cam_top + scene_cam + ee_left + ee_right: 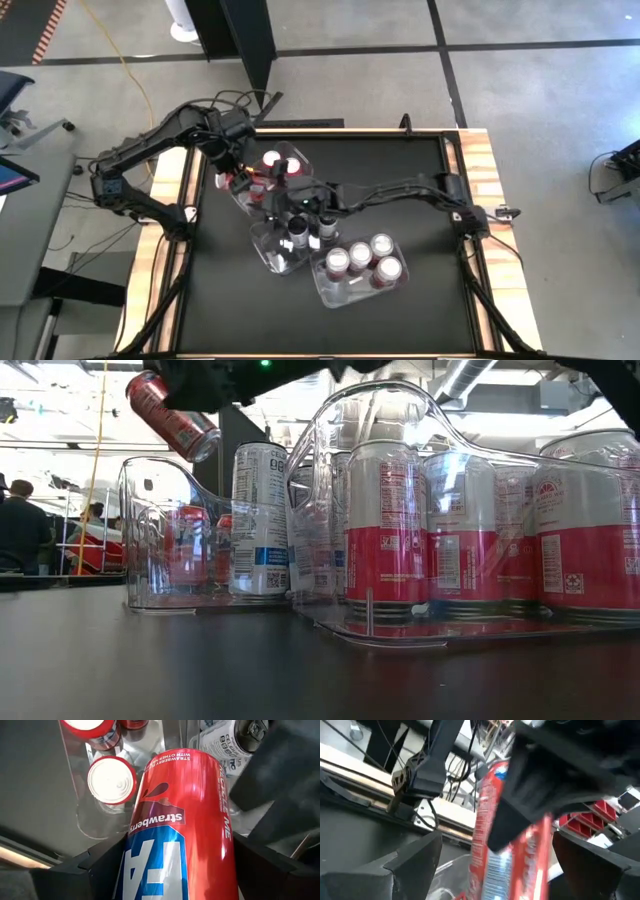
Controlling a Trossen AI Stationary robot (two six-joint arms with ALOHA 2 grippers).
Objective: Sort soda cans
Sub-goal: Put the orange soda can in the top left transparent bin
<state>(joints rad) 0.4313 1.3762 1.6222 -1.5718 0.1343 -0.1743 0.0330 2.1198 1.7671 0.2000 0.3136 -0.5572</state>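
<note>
Red can: "strawberry", "STRAWBERRY FLAVOR WITH OTHER NATURAL FLAVORS", big "FA".

We are seeing grey floor tiles surrounding the counter, and a person standing far left.

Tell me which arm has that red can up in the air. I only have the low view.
Observer: The left gripper is shut on the red can.
Operator: Report what's below it.
Observer: A clear tub with an upright can already in it, seen from the left wrist.
Operator: Give me the right arm.
Observer: The right gripper is open and empty, pointed at the held can from close by.
</note>
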